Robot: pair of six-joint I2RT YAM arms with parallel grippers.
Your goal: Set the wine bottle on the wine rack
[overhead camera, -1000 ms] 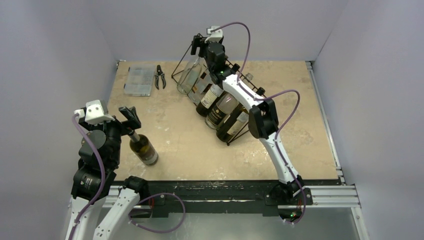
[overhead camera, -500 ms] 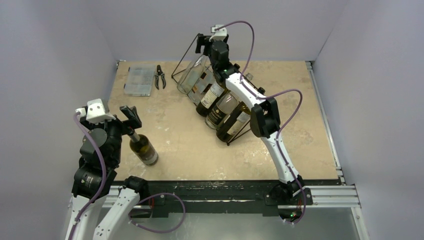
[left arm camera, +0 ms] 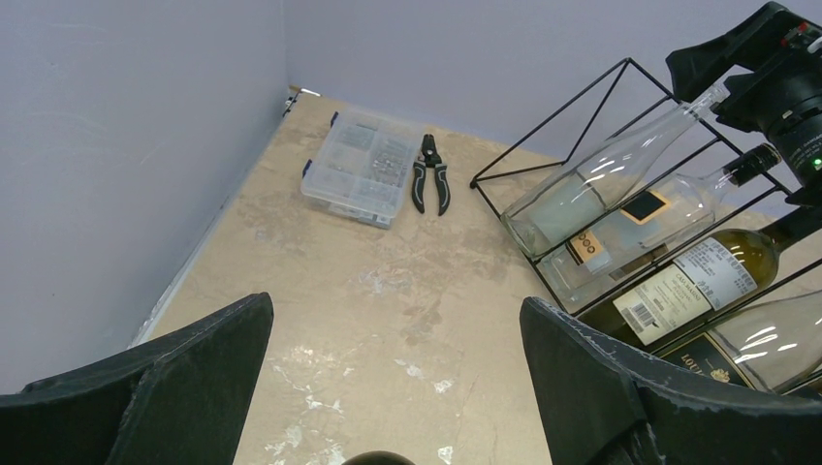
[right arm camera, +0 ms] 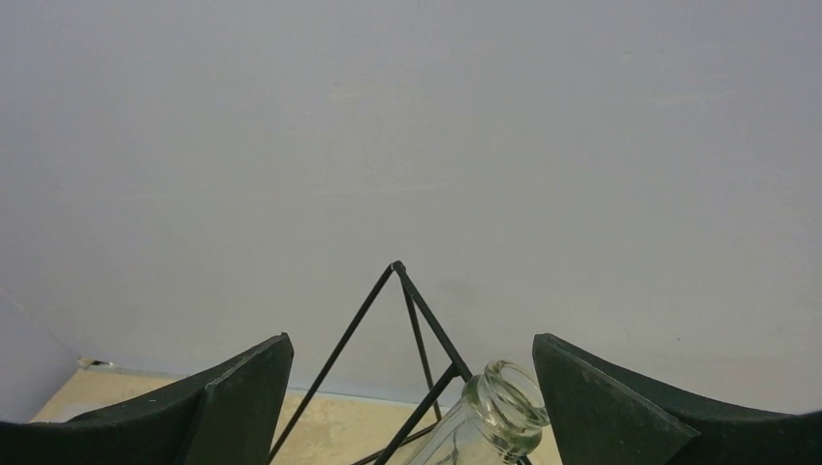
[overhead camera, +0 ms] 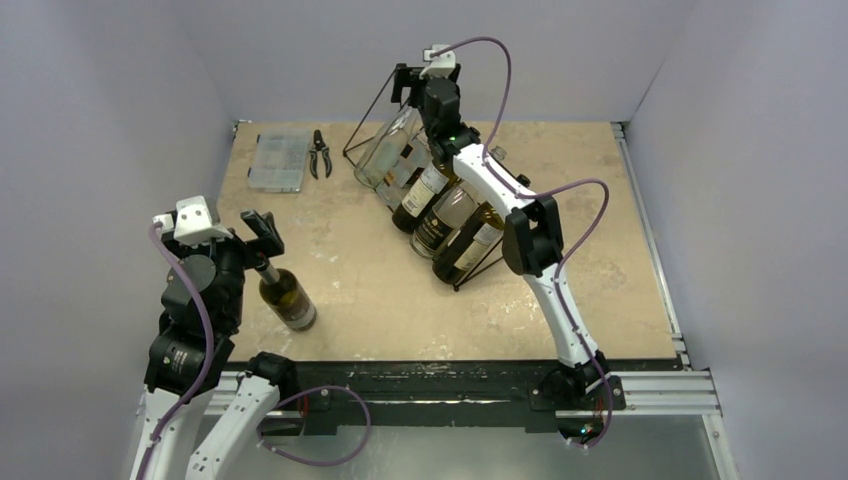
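The right gripper (right arm camera: pixel 409 347) had risen off the clear bottle (right arm camera: pixel 496 399) on the rack (right arm camera: pixel 397 269), fingers spread. The left gripper (left arm camera: pixel 397 315) gaped astride the wine bottle (overhead camera: pixel 288 298).

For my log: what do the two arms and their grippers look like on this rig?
Both arms share a build: slim white links joined by chunky black joint housings. A purple cable loops along the left arm and the right arm. Each wrist carries a small white camera block. The fingers are broad, dark, matte wedges. No sleeves or readable markings.

Pale lavender walls (overhead camera: pixel 120 90); beige mottled tabletop (overhead camera: pixel 380 280).
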